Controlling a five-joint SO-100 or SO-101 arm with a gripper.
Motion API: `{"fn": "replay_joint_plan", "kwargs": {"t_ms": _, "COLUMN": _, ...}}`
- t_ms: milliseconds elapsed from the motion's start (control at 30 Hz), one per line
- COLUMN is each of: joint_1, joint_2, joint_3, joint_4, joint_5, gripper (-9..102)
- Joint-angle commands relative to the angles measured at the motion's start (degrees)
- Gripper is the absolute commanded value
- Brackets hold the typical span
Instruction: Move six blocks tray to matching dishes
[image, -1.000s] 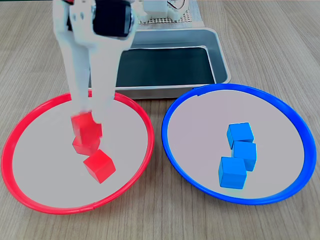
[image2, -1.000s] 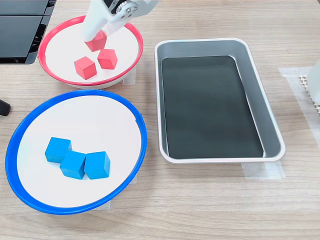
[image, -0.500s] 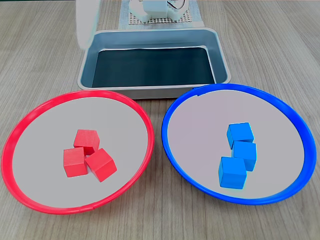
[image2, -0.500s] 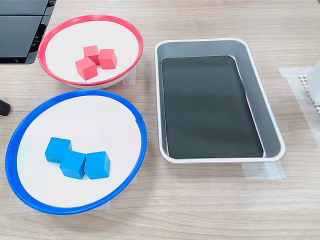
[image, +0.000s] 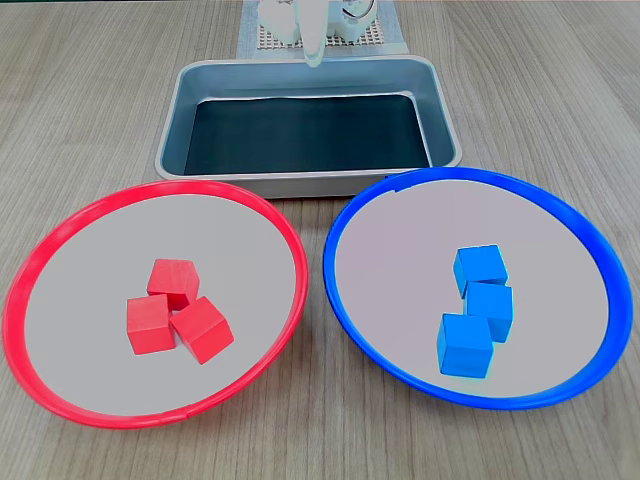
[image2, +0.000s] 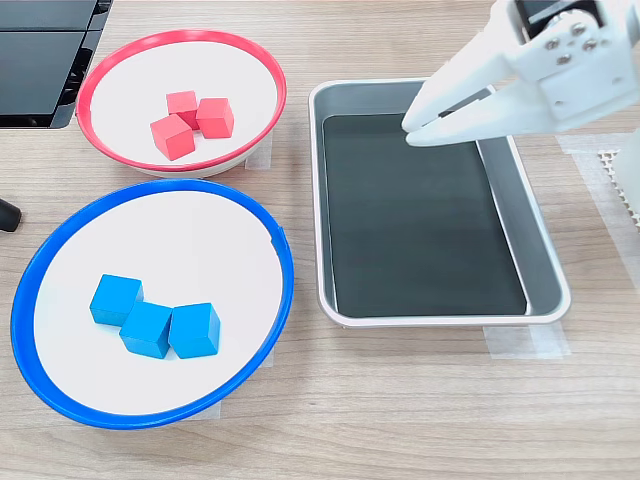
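Sorting appears complete: gripper hovers over the tray, jaws nearly closed and empty, no blocks remaining

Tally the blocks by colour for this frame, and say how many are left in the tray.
Red blocks: 3, all in the red-rimmed dish
Blue blocks: 3, all in the blue-rimmed dish
Blocks in the tray: 0
Total: 6 blocks
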Motion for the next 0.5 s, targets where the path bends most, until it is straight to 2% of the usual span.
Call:
{"fn": "replay_joint_plan", "kwargs": {"t_ms": 0, "joint_1": 0.88, "joint_2": 5.71, "joint_3": 4.92, "joint_4": 1.58, "joint_5": -1.76, "gripper": 0}}
{"fn": "replay_joint_plan", "kwargs": {"t_ms": 100, "joint_1": 2.46, "joint_2": 7.73, "joint_3": 5.89, "joint_4": 4.48, "joint_5": -2.99, "gripper": 0}}
{"fn": "replay_joint_plan", "kwargs": {"t_ms": 467, "joint_1": 2.72, "joint_2": 7.73, "joint_3": 5.89, "joint_4": 4.48, "joint_5": -2.64, "gripper": 0}}
